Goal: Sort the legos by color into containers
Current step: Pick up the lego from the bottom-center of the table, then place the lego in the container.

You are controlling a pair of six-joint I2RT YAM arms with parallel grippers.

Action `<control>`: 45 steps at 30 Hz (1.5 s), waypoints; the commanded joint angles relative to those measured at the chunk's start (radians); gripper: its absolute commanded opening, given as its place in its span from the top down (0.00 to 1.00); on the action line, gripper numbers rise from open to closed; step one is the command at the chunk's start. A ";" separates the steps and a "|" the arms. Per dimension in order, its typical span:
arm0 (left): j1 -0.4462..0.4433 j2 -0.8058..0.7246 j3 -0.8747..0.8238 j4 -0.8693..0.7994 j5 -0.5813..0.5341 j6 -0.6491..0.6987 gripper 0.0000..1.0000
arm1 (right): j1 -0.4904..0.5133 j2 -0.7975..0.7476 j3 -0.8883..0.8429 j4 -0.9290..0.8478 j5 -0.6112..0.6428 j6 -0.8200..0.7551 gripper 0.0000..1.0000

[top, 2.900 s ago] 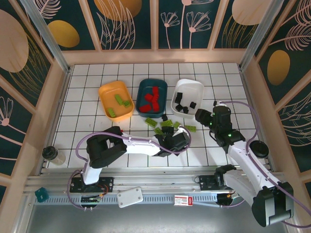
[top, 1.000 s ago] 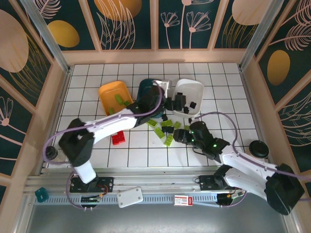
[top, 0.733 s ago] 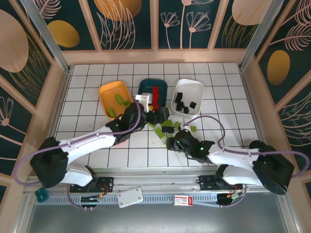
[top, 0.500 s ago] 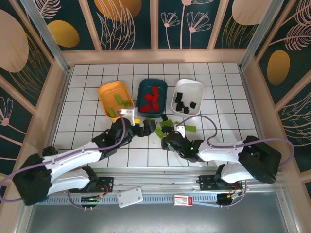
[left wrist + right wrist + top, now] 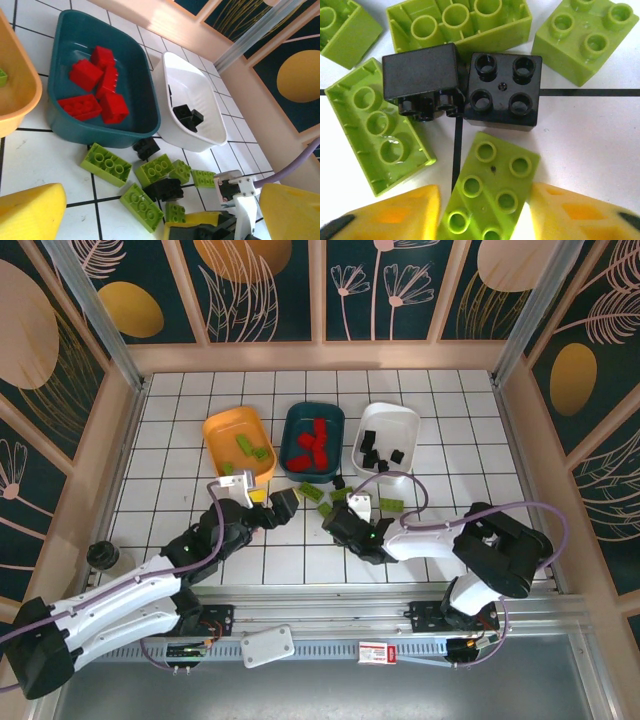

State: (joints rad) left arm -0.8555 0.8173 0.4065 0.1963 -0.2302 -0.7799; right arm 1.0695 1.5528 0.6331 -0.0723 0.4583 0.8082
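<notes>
**A:** How will that lime green brick point(image 5: 490, 195) handle?

**B:** Light, rigid and slick-walled, I'd judge. It is best pinched across its two flat long sides, below the studs.

**A:** What does it look like?

**B:** It's glossy, with two rows of studs facing up. It lies in the loose pile at the tabletop's middle, just beside two black bricks point(image 5: 502, 90).

**A:** And the claws?

**B:** The right gripper point(image 5: 485, 195) is partly closed, its yellow fingers point(image 5: 395, 215) closing in on both long sides. The left gripper point(image 5: 272, 508) is spread wide and holds nothing. The orange-yellow tray point(image 5: 17, 90), toward the far-left corner, already holds green bricks. The teal tray point(image 5: 135, 75) holds red and the white tray point(image 5: 190, 85) holds black.
</notes>
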 commanded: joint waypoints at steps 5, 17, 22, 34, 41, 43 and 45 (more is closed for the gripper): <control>0.004 -0.058 -0.011 -0.073 -0.065 -0.004 0.01 | -0.011 -0.102 -0.089 -0.074 0.023 0.004 0.71; 0.004 -0.167 0.019 -0.306 -0.301 -0.058 0.01 | -0.095 -0.493 -0.104 0.145 -0.277 -0.340 0.82; 0.004 -0.226 0.006 -0.349 -0.330 -0.093 0.02 | -0.106 -0.218 0.133 0.303 -0.471 -0.477 0.83; 0.004 -0.311 -0.024 -0.428 -0.317 -0.162 0.02 | -0.198 0.505 0.880 0.291 -0.717 -0.510 0.80; 0.004 -0.307 -0.037 -0.436 -0.287 -0.176 0.02 | -0.215 0.731 1.176 0.192 -0.738 -0.471 0.38; 0.004 -0.300 -0.036 -0.430 -0.280 -0.174 0.02 | -0.221 0.736 1.195 0.201 -0.732 -0.465 0.33; 0.004 -0.293 -0.035 -0.418 -0.267 -0.170 0.01 | -0.227 0.710 1.175 0.225 -0.725 -0.453 0.31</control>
State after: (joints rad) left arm -0.8551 0.5198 0.3790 -0.2207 -0.5201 -0.9379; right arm 0.8585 2.2906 1.7771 0.1474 -0.2543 0.3351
